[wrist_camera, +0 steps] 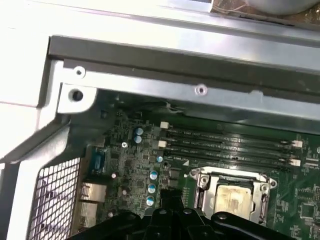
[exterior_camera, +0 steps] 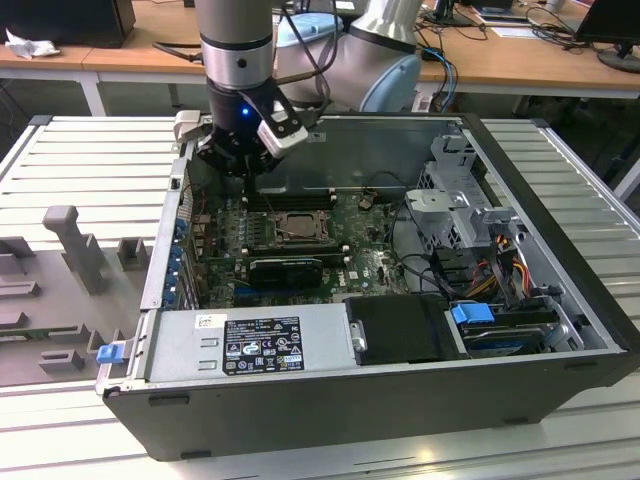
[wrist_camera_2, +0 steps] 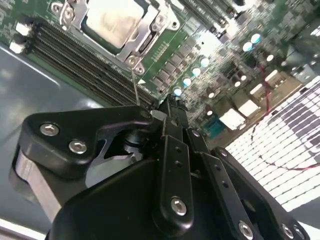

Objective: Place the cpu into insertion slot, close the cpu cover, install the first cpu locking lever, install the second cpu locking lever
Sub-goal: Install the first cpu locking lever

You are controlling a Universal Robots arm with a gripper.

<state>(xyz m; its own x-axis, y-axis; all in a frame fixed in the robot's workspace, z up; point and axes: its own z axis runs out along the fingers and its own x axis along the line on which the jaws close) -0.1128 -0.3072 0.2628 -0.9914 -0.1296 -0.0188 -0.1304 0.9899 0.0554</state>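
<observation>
The pale cpu (wrist_camera_2: 107, 20) lies in the insertion slot (exterior_camera: 291, 227) on the green motherboard, and the silvery cpu cover (wrist_camera_2: 144, 36) sits down around it. The first wrist view shows the same cpu (wrist_camera: 234, 196) framed by that cover (wrist_camera: 202, 183). A thin wire locking lever (wrist_camera_2: 135, 85) rises from the socket's corner towards my fingertips. My black gripper (wrist_camera_2: 167, 106) is shut just beside the lever's upper end; whether it clamps the wire I cannot tell. In the exterior view the gripper (exterior_camera: 243, 172) hangs over the socket's rear left corner, and its tip (wrist_camera: 169, 199) is near the socket.
Long black memory slots (wrist_camera: 225, 142) run along the socket next to the case's rear wall (wrist_camera: 175, 65). A perforated back panel (wrist_camera: 55, 200) is close by. A drive cage (exterior_camera: 460, 200) with cables and a power supply (exterior_camera: 250, 340) take up the rest of the case.
</observation>
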